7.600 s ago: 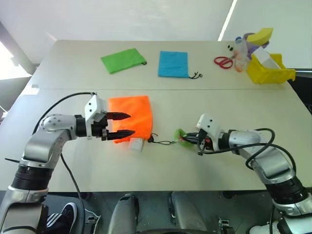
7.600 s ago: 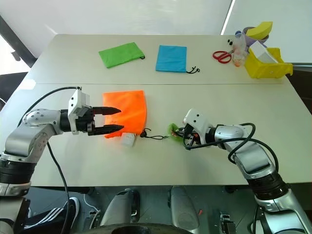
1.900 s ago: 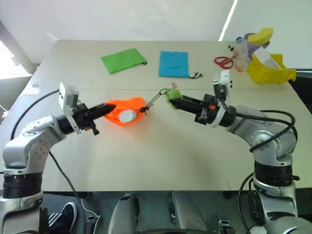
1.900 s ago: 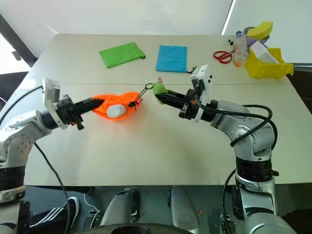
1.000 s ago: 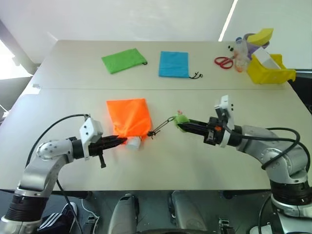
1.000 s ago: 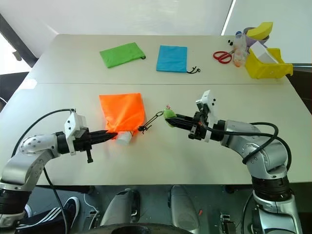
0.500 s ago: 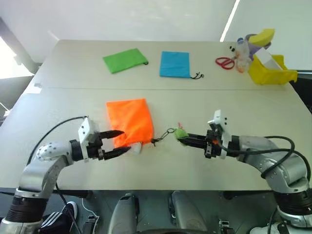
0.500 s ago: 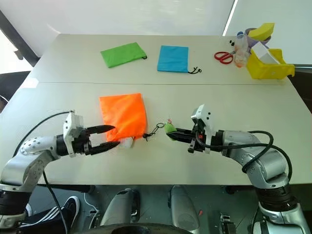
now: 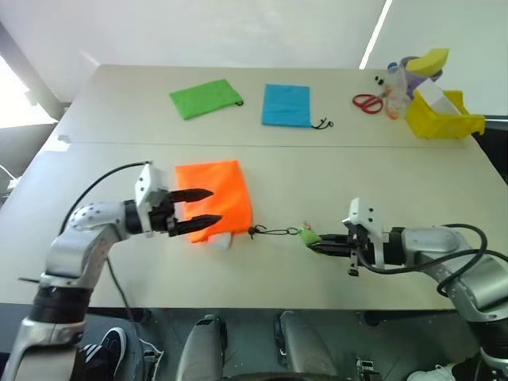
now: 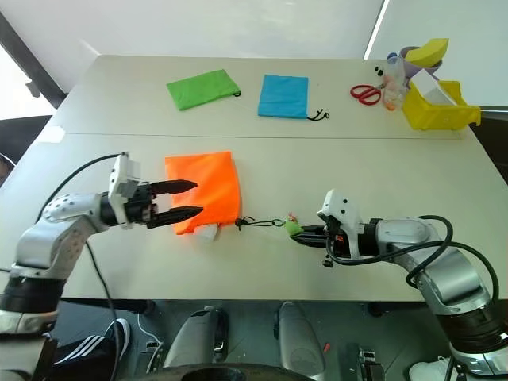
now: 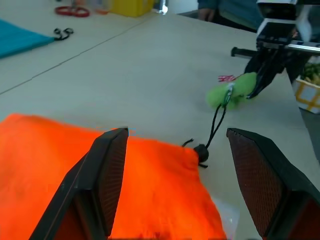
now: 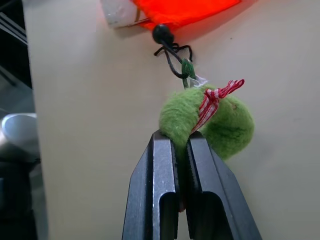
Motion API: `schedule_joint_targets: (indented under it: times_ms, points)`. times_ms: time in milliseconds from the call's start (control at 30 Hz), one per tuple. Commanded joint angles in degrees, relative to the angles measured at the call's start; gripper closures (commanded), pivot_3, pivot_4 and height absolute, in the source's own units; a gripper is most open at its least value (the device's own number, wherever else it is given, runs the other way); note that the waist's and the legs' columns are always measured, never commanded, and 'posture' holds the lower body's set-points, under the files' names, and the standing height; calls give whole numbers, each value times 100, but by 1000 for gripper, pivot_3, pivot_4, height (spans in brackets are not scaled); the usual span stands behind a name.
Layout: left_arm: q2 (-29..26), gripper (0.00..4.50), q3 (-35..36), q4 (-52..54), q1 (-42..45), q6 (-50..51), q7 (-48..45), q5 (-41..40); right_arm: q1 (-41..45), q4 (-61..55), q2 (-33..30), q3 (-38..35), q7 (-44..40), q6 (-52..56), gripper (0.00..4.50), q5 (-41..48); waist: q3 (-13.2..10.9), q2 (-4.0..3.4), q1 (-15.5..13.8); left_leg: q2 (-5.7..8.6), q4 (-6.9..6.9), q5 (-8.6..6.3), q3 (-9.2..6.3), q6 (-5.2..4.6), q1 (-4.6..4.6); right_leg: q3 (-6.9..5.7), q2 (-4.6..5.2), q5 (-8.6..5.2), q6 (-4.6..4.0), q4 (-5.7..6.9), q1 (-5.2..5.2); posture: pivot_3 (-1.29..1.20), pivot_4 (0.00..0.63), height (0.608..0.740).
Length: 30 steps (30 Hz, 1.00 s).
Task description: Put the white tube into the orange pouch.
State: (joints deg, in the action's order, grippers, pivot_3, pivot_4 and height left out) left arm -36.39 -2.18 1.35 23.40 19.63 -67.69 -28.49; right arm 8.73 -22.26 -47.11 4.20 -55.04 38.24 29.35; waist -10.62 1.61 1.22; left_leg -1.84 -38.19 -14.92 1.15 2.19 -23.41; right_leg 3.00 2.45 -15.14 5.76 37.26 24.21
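Most of it's done: tube (image 9: 221, 241) sits mostly in the pouch (image 9: 213, 197), cap end poking out; left gripper (image 9: 200, 209) wide and empty, right gripper (image 9: 317, 245) pinching the green tab (image 9: 309, 236).

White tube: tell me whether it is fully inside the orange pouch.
Not fully. The white tube's end protrudes from the near edge of the orange pouch, beside the black cord; the rest is hidden by fabric.

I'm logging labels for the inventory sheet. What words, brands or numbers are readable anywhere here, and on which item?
None can be read.
white tube: just its end pokes out of the orange pouch; no print legible.
clear bottle beside the yellow bin: anything on it is too small to read.
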Motion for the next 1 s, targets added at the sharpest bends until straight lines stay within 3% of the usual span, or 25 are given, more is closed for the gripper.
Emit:
schedule_joint_targets:
  times_ms: [33, 200, 400, 767, 1000]
  points:
    - [164, 1146, -681, -530, 610, -827, -473, 733, 148, -113, 144, 57, 69, -122, 4500, -74, 0, 0, -34, 0, 0, 0, 0, 0, 0, 0, -1, 0, 1, 0, 0, 0, 150, 740]
    - [488, 1146, -1127, -1297, 1245, -1519, -989, 1125, 147, -68, 216, 36, 165, -170, 4500, -181, 0, 0, -41, 0, 3, 0, 0, -1, -2, 1, -3, 1, 3, -3, 1, 0, 150, 740]
    - [620, 1146, -793, -1636, 1447, -1418, -864, 1026, 23, -102, 260, -9, 362, -278, 4500, -312, 0, 0, -27, -1, 3, 0, -3, -1, -3, 1, -4, 2, 5, -1, 2, 0, 150, 740]
    - [-281, 1146, -35, -302, 495, -471, -682, 558, 273, 131, 456, 147, 497, -491, 4500, -665, 0, 0, -17, -3, 3, 0, -4, -1, -3, 0, -3, 3, 6, 1, 2, 0, 150, 740]
    - [-676, 1146, 56, 830, -632, -723, -461, 696, 311, 256, 527, 223, 422, -579, 4500, -765, -1, -1, -54, -5, 5, 0, -3, -1, -1, 0, 3, 2, 3, 0, 2, 0, 150, 740]
